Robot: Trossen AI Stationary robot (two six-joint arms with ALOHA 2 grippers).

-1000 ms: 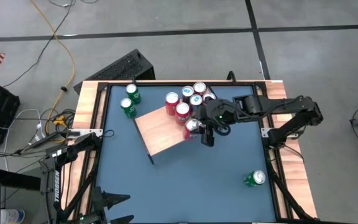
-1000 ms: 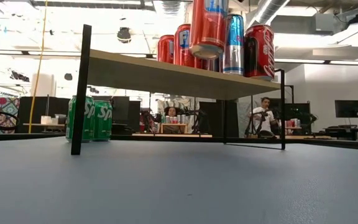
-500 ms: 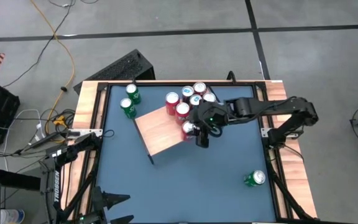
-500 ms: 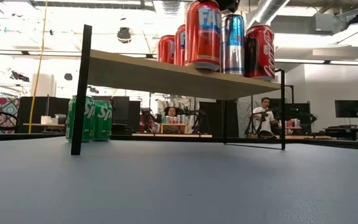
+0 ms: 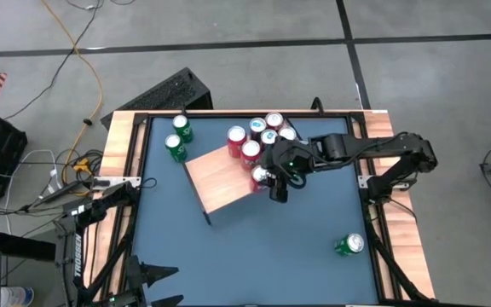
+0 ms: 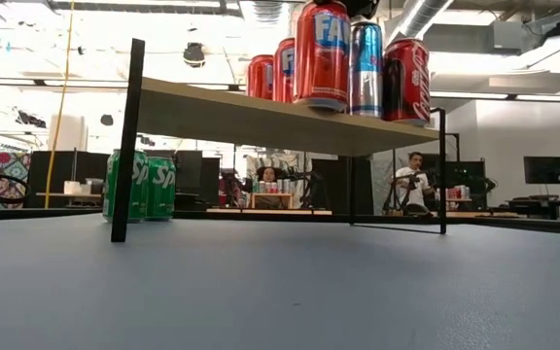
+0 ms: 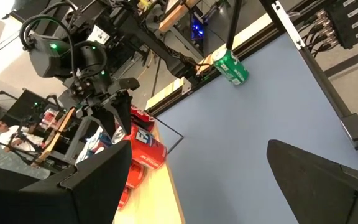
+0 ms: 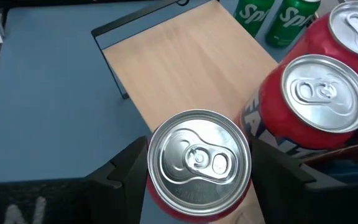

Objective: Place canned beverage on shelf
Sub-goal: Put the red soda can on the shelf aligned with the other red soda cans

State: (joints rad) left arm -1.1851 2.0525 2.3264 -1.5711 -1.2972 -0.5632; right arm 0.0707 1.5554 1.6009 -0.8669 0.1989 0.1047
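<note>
Got the right gripper [image 8: 197, 163] down over the shelf [image 5: 218, 181], jaws either side of a red can [image 8: 199, 158]. Standing upright on the board's edge, dead centre between the jaws, a finger [image 8: 124, 177] close on each flank. Can't tell whether clamped on it or just off it. More red cans [image 5: 258, 136] packed just beyond the jaws. Also got the left gripper [image 7: 191, 180] parked well away at the table's near side, jaws spread wide, nothing between them.

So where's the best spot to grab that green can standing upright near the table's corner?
Grip the green can across its round body at mid-height, coming straight down. It stands upright on the blue tabletop with open space around it, so there's room for the jaws on either side.
</note>
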